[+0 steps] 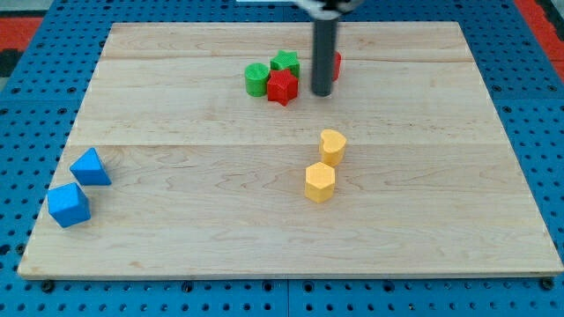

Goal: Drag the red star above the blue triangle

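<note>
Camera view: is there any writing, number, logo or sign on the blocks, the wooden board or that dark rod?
None: no text shows on the wooden board, the red star, the blue triangle, the other blocks, or the rod ending in my tip.

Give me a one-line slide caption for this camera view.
My tip rests just right of the red star, far from the blue triangle.

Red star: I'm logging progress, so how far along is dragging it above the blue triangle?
Nothing looks done: the red star sits near the view's top beside two green blocks, far from the blue triangle at the left edge. In hand: my tip stands just right of the star. Left: the whole push leftward to above the triangle.
</note>
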You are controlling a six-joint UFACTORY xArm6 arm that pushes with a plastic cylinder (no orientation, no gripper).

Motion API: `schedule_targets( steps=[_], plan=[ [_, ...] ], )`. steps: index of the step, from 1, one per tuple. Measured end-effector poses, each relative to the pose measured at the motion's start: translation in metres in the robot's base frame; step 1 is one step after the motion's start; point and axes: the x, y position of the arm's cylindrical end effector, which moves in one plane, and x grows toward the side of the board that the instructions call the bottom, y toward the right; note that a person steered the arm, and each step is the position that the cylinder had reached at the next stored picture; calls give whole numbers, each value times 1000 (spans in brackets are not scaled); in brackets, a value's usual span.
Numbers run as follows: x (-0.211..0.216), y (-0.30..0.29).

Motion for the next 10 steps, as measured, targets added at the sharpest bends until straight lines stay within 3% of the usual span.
schedule_targets(
  steps=[2, 3, 4, 5, 6, 7, 8, 9, 10],
  plan=[
    [-4, -79],
    [4, -88],
    [20, -154],
    [8, -137],
    [20, -192],
    [71, -261],
    [97, -292],
    [94, -247],
    [94, -247]
  ],
)
